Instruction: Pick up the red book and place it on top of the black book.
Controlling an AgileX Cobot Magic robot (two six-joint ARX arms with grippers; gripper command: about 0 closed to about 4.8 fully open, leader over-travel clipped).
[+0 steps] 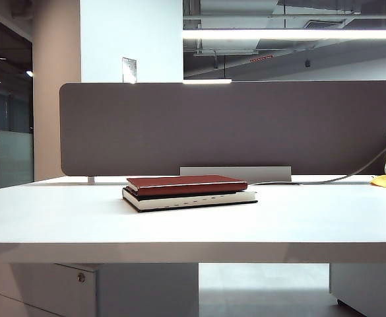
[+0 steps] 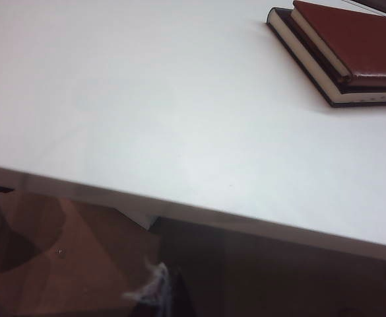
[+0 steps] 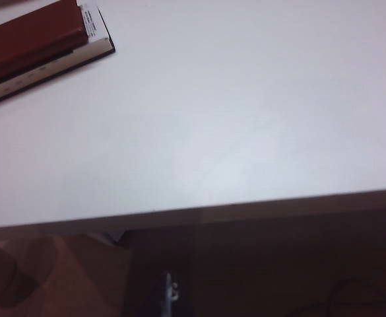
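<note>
Both jaws (left clenched, right clenched too) sit well apart from red book (image 1: 187, 184) atop black book (image 1: 190, 199).

Exterior view: evenly lit, sharp; ceiling strip light (image 1: 291, 33) blown out, w/ a bright streak on the grey partition (image 1: 232, 125) top. White table (image 1: 179, 224) bright, near washed out. Soft shadow under books. Both wrist views soft, slightly blurred, pinkish cast; below table edge dark and murky, bottom-edge detail out of focus.
</note>
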